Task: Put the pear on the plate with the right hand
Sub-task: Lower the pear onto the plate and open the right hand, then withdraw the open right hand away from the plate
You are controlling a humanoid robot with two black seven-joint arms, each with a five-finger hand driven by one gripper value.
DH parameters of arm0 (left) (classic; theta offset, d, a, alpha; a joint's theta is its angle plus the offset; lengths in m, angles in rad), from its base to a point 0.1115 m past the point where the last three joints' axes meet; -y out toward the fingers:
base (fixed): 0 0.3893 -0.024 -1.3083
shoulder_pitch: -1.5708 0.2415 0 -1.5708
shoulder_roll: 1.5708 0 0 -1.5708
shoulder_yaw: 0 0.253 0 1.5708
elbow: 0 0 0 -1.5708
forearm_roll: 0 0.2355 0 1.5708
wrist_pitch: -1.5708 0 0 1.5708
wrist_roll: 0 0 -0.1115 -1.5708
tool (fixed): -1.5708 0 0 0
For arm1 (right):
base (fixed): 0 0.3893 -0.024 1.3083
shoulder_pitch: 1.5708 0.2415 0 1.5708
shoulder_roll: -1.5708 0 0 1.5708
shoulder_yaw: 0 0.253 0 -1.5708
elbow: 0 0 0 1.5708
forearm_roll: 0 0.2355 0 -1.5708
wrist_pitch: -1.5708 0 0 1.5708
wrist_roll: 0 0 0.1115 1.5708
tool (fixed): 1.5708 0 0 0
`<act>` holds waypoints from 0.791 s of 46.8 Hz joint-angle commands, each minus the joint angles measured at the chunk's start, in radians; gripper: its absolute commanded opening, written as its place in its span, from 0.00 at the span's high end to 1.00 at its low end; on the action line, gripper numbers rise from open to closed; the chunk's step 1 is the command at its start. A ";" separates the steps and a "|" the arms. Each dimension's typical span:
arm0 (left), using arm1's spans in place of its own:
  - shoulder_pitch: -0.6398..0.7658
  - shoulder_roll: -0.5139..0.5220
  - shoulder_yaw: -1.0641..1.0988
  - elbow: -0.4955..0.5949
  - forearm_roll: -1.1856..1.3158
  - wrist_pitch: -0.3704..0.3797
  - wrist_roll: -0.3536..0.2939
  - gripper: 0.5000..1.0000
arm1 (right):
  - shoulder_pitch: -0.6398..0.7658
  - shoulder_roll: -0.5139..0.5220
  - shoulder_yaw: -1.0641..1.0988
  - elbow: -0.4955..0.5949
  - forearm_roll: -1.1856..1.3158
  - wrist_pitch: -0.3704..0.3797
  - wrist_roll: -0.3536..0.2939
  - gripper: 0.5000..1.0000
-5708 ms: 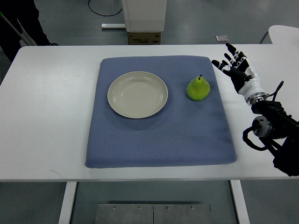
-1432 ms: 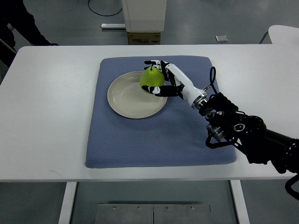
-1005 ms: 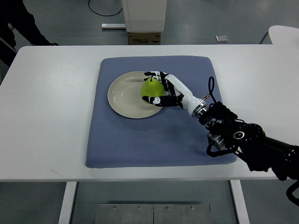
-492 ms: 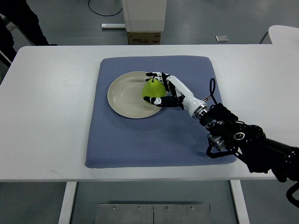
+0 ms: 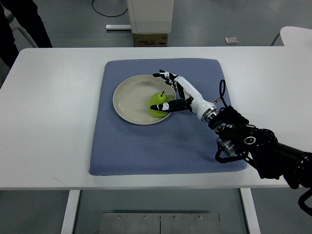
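Observation:
A green pear [image 5: 158, 103] with a short stem lies in the right part of the cream plate [image 5: 129, 97], which sits on the blue mat [image 5: 165, 141]. My right hand [image 5: 169, 90] hovers just right of the pear, its arm reaching in from the lower right. The fingers [image 5: 161, 75] are spread out above the plate's far rim, clear of the fruit. The thumb reaches across the pear's near side, its tip at the pear's left part; I cannot tell whether it touches. The hand holds nothing. My left arm does not show.
The mat lies in the middle of a white table [image 5: 53, 122]. A person's dark clothing [image 5: 19, 22] shows at the top left, beyond the table. A white stand with a cardboard box [image 5: 150, 39] is behind the far edge.
The hand carried the pear from the mat to the plate, lowered it there and has now opened; the fingers have lifted away and the pear has settled lower on the plate.

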 commanded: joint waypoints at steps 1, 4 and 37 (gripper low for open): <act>0.000 0.000 0.000 0.000 0.000 0.000 -0.001 0.00 | 0.000 0.000 0.002 0.002 0.000 0.001 0.000 0.00; 0.000 0.000 0.000 0.000 0.000 0.000 -0.001 0.00 | 0.000 0.000 0.006 0.005 0.000 0.001 0.000 0.00; 0.000 0.000 0.000 0.000 0.000 0.000 -0.001 0.00 | -0.073 -0.150 0.109 0.117 0.000 0.003 0.000 0.00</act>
